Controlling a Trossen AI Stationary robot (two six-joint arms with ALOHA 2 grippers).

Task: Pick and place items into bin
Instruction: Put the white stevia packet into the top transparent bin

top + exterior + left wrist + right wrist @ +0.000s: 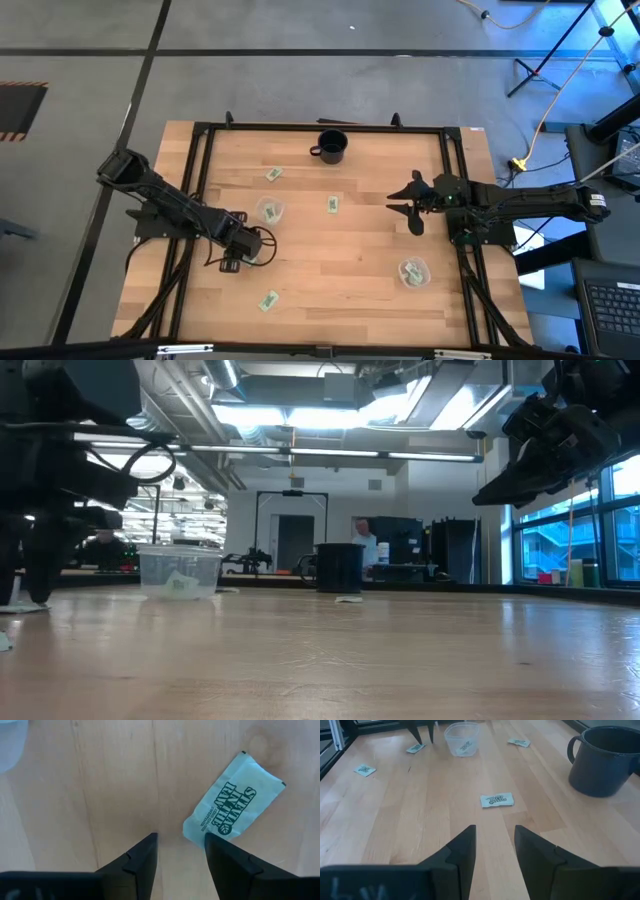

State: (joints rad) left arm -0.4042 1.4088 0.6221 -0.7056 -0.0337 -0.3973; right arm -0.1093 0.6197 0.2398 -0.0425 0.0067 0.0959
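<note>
Bare wooden table (330, 290); left gripper (180, 845), fingers spread, just beside a stevia packet (233, 804); right gripper (494, 840) spread, empty, near the right edge.

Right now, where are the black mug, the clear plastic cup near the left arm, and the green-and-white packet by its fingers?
black mug (332, 147), high view, its open top.
clear plastic cup (270, 210), high view, its rim.
green-and-white packet (233, 802), left wrist view, its printed face.

Four cameras on one wooden table (330, 260)

We look straight down from overhead, level across the tabletop from its edge, and close past each wrist's fingers; the black mug (331, 147) shows overhead, low and from the right wrist, and the left wrist's packet (232, 800) is probably the one beside that gripper overhead
</note>
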